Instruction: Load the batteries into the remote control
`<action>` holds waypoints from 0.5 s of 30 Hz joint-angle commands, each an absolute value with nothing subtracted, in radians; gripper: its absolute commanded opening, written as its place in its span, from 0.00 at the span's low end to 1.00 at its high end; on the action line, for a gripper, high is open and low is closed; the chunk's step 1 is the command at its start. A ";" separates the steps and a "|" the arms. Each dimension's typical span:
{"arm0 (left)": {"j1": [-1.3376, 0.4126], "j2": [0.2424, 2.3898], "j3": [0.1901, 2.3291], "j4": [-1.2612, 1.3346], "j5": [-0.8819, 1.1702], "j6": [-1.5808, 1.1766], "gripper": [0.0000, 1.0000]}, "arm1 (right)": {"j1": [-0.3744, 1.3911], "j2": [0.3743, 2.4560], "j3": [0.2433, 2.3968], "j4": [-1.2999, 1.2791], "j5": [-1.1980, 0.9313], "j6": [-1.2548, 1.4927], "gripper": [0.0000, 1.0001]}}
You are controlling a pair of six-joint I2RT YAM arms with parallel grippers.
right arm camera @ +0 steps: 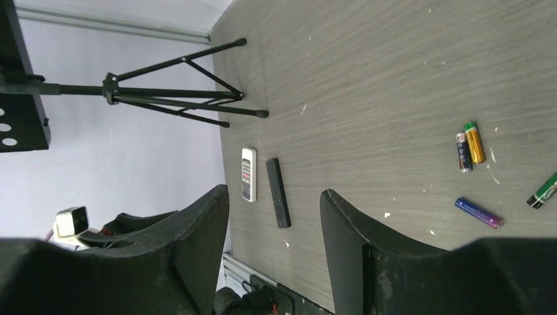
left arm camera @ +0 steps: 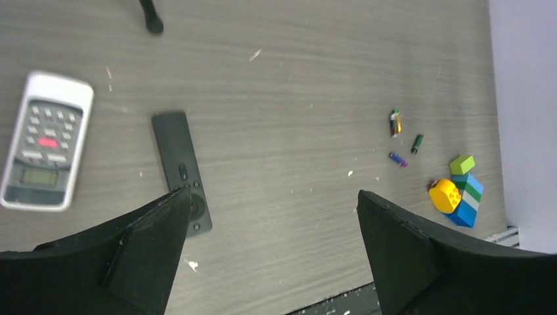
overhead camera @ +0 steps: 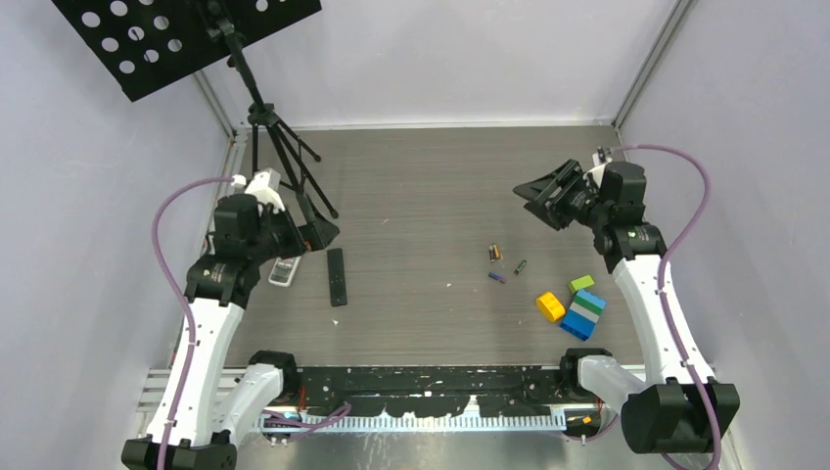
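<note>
Grey wood-grain table from above: small cylindrical batteries lie loose at right, well apart from the slim black plastic remote and white grey-keyed remote at left, so seemingly nothing is loaded yet; left wrist: left gripper spread wide, empty; right wrist: right gripper parted, empty; battery labels too small to read.

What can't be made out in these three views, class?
- White remote: top view, partly hidden by the left arm.
- Green battery: right wrist view, cut off by the right edge.
- Black remote: left wrist view, buttons up, so its battery door is hidden underneath.
</note>
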State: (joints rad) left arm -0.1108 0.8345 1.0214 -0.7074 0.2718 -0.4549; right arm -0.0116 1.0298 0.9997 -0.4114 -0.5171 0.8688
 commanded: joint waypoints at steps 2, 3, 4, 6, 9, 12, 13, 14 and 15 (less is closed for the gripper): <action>-0.108 0.810 0.914 -0.661 0.232 -0.556 1.00 | 0.049 1.007 0.942 -0.303 -0.466 0.907 0.58; -0.107 0.817 0.896 -0.667 0.208 -0.567 1.00 | 0.054 1.009 0.928 -0.308 -0.460 0.901 0.59; -0.107 0.828 0.882 -0.674 0.191 -0.576 1.00 | 0.058 1.013 0.916 -0.317 -0.455 0.895 0.60; -0.107 0.853 0.854 -0.675 0.185 -0.593 1.00 | 0.063 1.022 0.895 -0.330 -0.445 0.890 0.63; -0.107 0.893 0.798 -0.623 0.226 -0.625 1.00 | 0.072 1.044 0.871 -0.331 -0.439 0.886 0.64; -0.112 0.924 0.737 -0.548 0.239 -0.668 1.00 | 0.080 1.060 0.856 -0.329 -0.429 0.880 0.64; -0.118 0.935 0.715 -0.524 0.235 -0.679 1.00 | 0.083 1.064 0.851 -0.327 -0.424 0.877 0.64; -0.126 0.949 0.700 -0.507 0.223 -0.693 0.99 | 0.086 1.068 0.845 -0.325 -0.420 0.877 0.64; -0.138 0.963 0.688 -0.495 0.208 -0.710 0.97 | 0.089 1.073 0.839 -0.324 -0.417 0.876 0.64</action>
State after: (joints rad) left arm -0.1150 0.9333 0.7273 -0.6170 0.2241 -0.6350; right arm 0.0753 1.0630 0.8524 -0.3656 -0.4427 0.8909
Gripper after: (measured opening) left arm 0.990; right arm 0.643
